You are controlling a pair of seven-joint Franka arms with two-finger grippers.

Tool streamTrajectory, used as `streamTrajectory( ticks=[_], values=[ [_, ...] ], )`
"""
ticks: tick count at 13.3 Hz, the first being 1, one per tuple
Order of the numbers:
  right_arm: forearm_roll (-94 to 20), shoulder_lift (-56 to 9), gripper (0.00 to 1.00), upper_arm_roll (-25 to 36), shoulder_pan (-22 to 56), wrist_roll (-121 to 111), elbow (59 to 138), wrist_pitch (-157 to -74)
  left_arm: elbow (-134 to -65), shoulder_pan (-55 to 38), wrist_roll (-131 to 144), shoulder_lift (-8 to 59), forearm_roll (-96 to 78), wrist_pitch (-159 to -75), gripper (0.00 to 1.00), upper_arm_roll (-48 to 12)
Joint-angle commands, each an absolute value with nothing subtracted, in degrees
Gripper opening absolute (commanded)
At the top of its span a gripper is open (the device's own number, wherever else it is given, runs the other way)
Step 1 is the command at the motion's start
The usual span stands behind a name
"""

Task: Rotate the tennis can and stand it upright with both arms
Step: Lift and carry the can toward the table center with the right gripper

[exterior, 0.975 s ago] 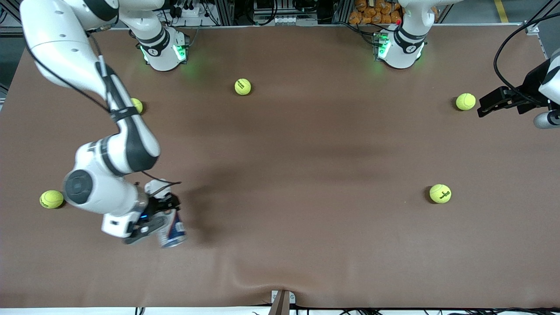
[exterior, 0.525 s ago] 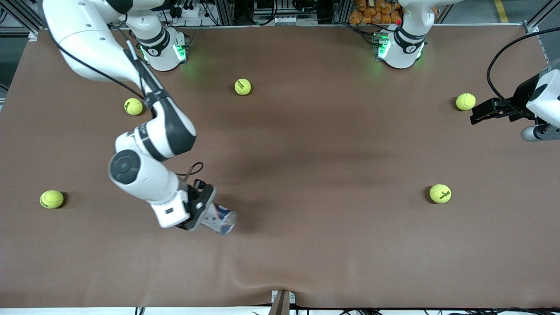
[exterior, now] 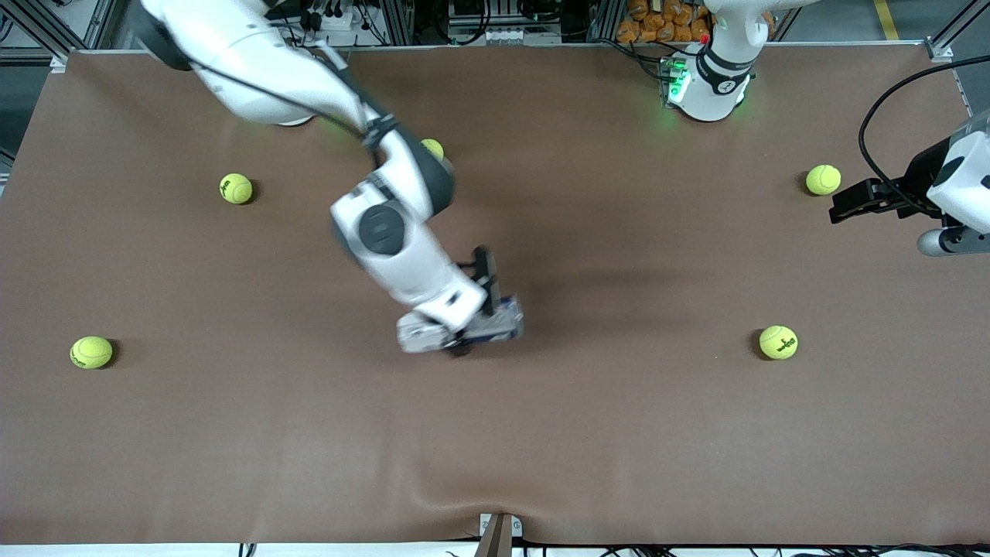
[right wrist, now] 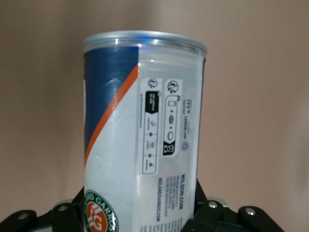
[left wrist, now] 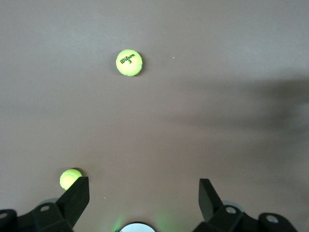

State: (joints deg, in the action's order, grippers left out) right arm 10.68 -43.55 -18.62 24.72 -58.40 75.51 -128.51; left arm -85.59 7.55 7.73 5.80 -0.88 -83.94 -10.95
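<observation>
The right gripper [exterior: 472, 333] carries the tennis can [exterior: 495, 326] horizontally over mid-counter [exterior: 619, 433], jaws clamped on it. The left gripper [exterior: 847, 205], jaws apart, waits. Next: hand over for uprighting.

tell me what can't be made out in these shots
- Tennis can, front view: blurred, partly hidden by the right arm; whether it touches the table is unclear.
- Tennis can base, right wrist view: cut off by the frame edge between the right gripper fingers.
- Tennis ball, front view: half hidden by the right arm.
- Left gripper: open, holding nothing.
</observation>
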Motion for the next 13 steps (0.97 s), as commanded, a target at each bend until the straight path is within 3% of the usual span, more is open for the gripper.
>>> streamTrajectory(
  ticks=[1,5,10,11,12,13],
  values=[
    [13.2,-45.9,0.8,-13.4,32.8,-50.1,74.6,-129.5,-85.3,8.4,6.5,7.3,-4.2,-84.1,1.0,-11.1],
    [13.0,-49.4,0.8,-11.2,34.3,-46.0,77.0,-136.6,-85.2,8.3,6.5,9.3,-4.4,-84.5,1.0,-11.1],
    [14.6,-49.6,0.8,-9.4,35.6,-41.6,79.9,-136.3,-85.2,7.7,6.6,12.6,-7.4,-84.5,1.0,-11.1],
    [15.8,-49.8,0.85,-9.0,35.6,-41.1,79.9,-136.8,-85.1,7.7,6.6,13.7,-9.3,-84.5,1.0,-11.1],
    [16.3,-49.7,1.0,-9.0,35.7,-41.0,79.8,-136.7,-85.1,7.8,6.5,15.1,-11.4,-84.8,1.0,-11.1],
    [16.4,-49.7,1.0,-9.0,35.9,-41.1,79.8,-136.7,-85.1,7.7,6.5,16.6,-13.3,-85.8,1.0,-11.1]
  ],
)
